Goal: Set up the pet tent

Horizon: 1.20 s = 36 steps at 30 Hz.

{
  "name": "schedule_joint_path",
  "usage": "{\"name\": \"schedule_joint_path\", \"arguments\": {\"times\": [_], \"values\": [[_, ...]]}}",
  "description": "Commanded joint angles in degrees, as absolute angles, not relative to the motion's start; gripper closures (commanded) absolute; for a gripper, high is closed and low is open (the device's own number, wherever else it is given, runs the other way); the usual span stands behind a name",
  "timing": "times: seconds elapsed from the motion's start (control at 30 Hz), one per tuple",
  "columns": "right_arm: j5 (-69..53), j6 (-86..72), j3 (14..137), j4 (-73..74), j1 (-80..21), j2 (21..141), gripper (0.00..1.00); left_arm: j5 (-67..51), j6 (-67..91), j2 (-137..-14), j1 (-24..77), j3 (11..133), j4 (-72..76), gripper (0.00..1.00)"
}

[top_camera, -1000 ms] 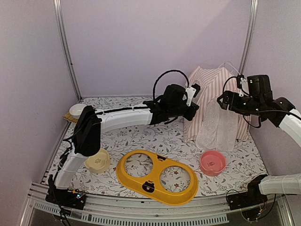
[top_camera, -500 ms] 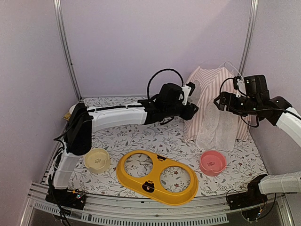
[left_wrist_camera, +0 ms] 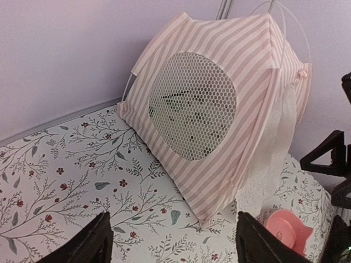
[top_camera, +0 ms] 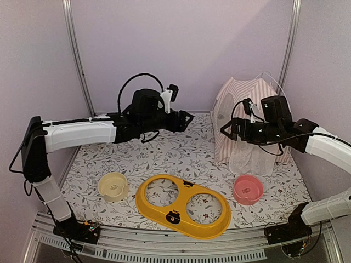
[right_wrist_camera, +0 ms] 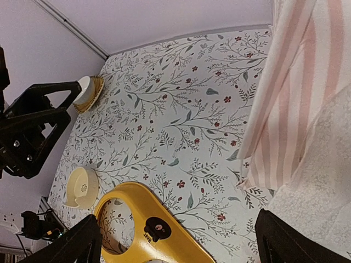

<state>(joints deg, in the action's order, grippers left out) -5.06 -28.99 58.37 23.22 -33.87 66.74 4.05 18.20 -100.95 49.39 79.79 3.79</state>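
Tent (top_camera: 258, 90) up at back right: pink-white striped fabric, round mesh window (left_wrist_camera: 192, 104), lacy curtain (left_wrist_camera: 277, 148). Floral tablecloth (top_camera: 164, 159), plain lilac walls (top_camera: 181, 44). Left gripper (left_wrist_camera: 173, 246), right gripper (right_wrist_camera: 175, 241) both spread wide, empty.

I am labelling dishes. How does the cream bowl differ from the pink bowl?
The cream bowl is pale beige; the pink bowl is rosy. The cream bowl stands left of the yellow feeder tray, the pink bowl right of it, near the pet tent. The cream bowl has a small dark print inside; the pink bowl shows none. Both are round, upright, outside the tray's holes.
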Motion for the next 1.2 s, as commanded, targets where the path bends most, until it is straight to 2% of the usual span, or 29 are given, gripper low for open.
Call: {"name": "schedule_joint_path", "arguments": {"times": [0.0, 0.17, 0.37, 0.57, 0.9, 1.17], "values": [[-8.86, -32.07, 56.63, 13.44, -36.99, 71.06, 0.01, 4.18, 20.31, -95.02, 47.7, 73.05, 6.31, 0.2], [-8.7, -34.19, 55.33, 6.66, -37.62, 76.09, 0.01, 5.33, 21.04, -89.63, 46.62, 66.84, 5.94, 0.13], [-6.45, -32.45, 57.46, 5.16, -37.35, 81.54, 0.01, 6.99, 21.91, -83.44, 44.99, 61.29, 3.46, 0.12], [-11.92, -31.84, 57.5, 1.52, -32.39, 84.49, 0.01, 8.16, 22.91, -78.97, 43.13, 57.53, 0.54, 0.11], [-14.48, -32.88, 59.39, 1.65, -26.08, 88.49, 0.01, 7.99, 24.58, -79.53, 42.19, 58.44, -0.28, 0.12], [-11.97, -33.25, 57.49, 3.81, -22.19, 85.0, 0.01, 7.68, 23.83, -81.11, 42.18, 60.53, -1.31, 0.12]]}}
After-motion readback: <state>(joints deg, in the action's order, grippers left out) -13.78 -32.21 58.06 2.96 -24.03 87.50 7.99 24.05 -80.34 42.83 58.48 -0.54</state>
